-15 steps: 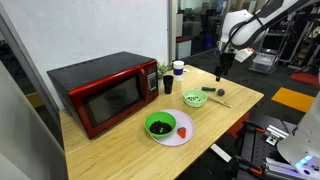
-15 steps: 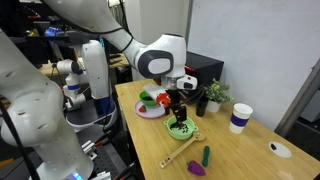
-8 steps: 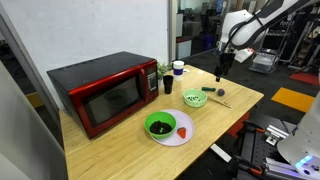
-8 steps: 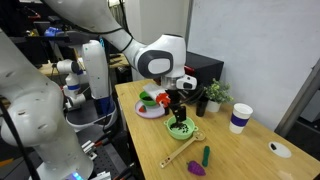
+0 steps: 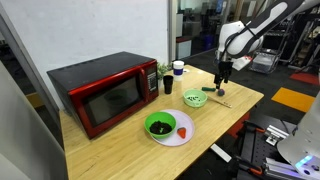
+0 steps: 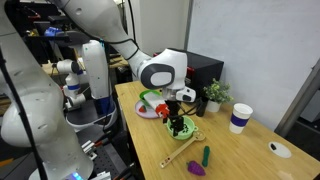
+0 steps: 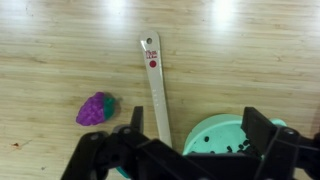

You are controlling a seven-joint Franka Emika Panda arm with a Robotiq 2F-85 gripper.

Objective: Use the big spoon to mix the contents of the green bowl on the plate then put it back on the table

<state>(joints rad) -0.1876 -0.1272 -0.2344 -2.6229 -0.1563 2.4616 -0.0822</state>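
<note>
The big spoon (image 7: 155, 85) lies flat on the table (image 7: 250, 50), its handle end with a small hole pointing away; it also shows in an exterior view (image 6: 180, 152). My gripper (image 7: 198, 118) is open and empty. It hangs low over the spoon's near end and the rim of a pale green bowl (image 7: 225, 140); it is also in both exterior views (image 5: 222, 75) (image 6: 177, 122). The dark green bowl (image 5: 160, 125) sits on the white plate (image 5: 178, 137) beside a small red item (image 5: 184, 131), well away from the gripper. The spoon's bowl end is hidden under the gripper.
A red microwave (image 5: 105, 92) stands at the table's far end. A purple item (image 7: 96, 108) lies beside the spoon, with a green item (image 6: 206, 155) near it. A paper cup (image 6: 239, 118), a small plant (image 6: 213, 93) and a white lid (image 6: 279, 149) stand further along the table.
My gripper has come down closer to the table, over the pale green bowl and the spoon. The objects have not moved.
</note>
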